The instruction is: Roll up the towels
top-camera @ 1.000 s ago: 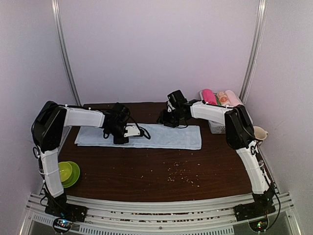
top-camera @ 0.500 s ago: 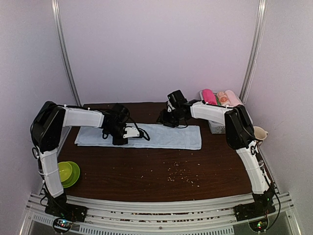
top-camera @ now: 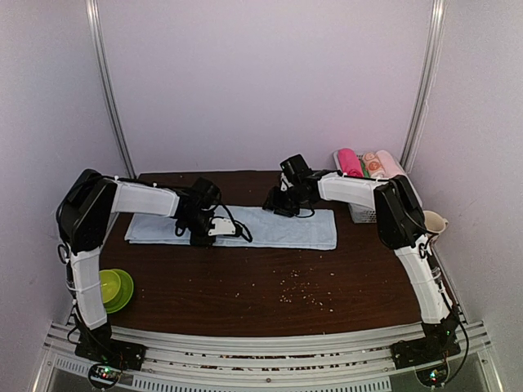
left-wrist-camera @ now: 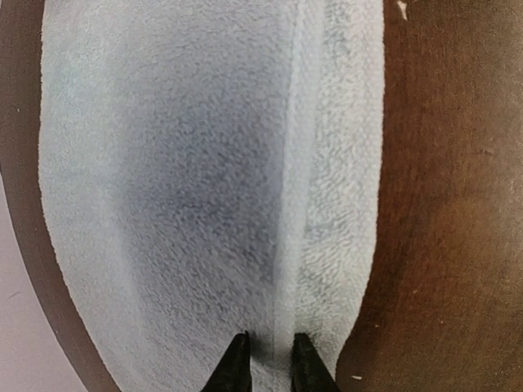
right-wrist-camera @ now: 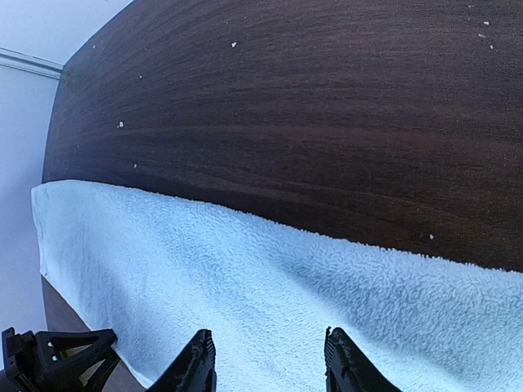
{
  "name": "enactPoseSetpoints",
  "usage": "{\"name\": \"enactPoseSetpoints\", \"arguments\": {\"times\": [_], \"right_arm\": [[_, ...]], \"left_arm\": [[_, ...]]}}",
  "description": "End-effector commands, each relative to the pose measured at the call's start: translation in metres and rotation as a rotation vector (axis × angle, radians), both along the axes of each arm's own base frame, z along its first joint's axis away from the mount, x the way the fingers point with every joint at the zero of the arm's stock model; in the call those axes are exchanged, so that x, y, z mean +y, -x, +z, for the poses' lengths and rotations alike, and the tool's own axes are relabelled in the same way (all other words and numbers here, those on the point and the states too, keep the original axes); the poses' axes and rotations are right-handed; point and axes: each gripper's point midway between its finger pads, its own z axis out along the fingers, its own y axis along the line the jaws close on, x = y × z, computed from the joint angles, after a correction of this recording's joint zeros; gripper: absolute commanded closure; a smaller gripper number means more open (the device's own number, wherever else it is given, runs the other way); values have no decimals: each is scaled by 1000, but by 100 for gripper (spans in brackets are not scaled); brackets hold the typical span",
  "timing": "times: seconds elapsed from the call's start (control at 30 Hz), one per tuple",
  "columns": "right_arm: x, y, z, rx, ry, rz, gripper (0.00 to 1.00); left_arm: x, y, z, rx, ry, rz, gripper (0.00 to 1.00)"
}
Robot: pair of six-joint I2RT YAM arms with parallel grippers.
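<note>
Two tools work a pale blue towel lying flat and unrolled across the middle of the counter. Over the last second the left tool has narrowed nearly shut, pinching a raised crease near one long edge, probably to start the roll. The right tool, half open, sits over the far edge holding nothing.
</note>
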Motion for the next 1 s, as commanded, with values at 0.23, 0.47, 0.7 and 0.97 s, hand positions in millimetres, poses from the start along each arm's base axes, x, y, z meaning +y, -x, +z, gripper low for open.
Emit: {"name": "enactPoseSetpoints", "arguments": {"times": [0.23, 0.47, 0.7, 0.97], "right_arm": [[-1, -5, 2, -6, -14, -22, 54], [-2, -4, 2, -4, -9, -23, 54], [-2, -4, 2, -5, -8, -24, 54], [-2, -5, 3, -5, -8, -24, 54]], "left_arm": [[4, 4, -11, 17, -36, -6, 95], [-2, 11, 5, 70, 5, 1, 100], [-4, 11, 8, 101, 11, 35, 100], [-2, 10, 4, 108, -8, 53, 96]]}}
